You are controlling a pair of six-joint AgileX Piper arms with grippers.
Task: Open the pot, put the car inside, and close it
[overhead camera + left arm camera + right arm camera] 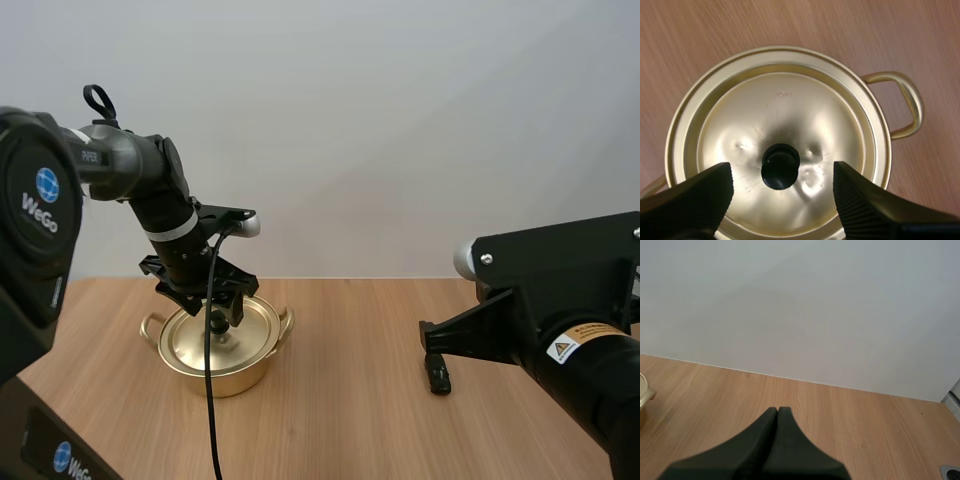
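From up high, the left gripper [213, 300] hangs over the gold pot [215, 378] on the table [340, 430]. The lid [255, 330] is on. A small dark thing [437, 377] lies by the right arm [560, 300]. It may be the car, but I cannot tell.

In the left wrist view, the two fingers [700, 195] are spread wide, one on each side of the black knob [780, 166], not touching it. If they close too high or off to one side, the knob could slip out and the lid could tip.

In the right wrist view, the right gripper [777, 412] is pressed together, holding nothing. It must spread before it can take the car.
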